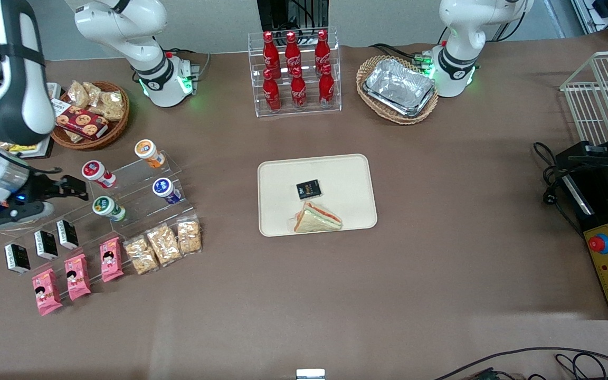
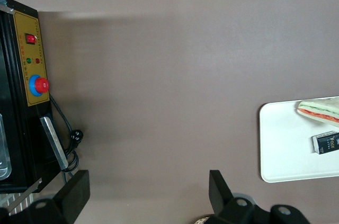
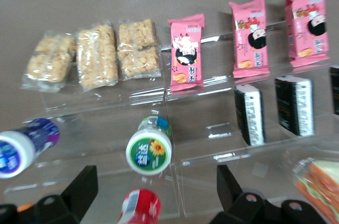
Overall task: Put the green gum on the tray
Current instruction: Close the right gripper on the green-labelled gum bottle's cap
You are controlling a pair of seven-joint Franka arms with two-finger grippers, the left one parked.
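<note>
1. The green gum (image 1: 108,207) (image 3: 149,150) is a small white bottle with a green-and-white lid printed with a flower, lying on a step of a clear acrylic riser (image 1: 140,203).
2. The blue-lidded bottle (image 1: 165,190) lies beside it; the red-lidded bottle (image 1: 98,173) and orange-lidded bottle (image 1: 149,152) lie a step higher.
3. The gripper (image 1: 74,188) (image 3: 156,192) hovers near the red-lidded bottle, fingers spread apart, holding nothing.
4. The tray (image 1: 346,174), cream with a low rim, lies mid-table, well apart, carrying a sandwich (image 1: 316,218) and a black packet (image 1: 308,189).
5. The table has a smooth brown top.
</note>
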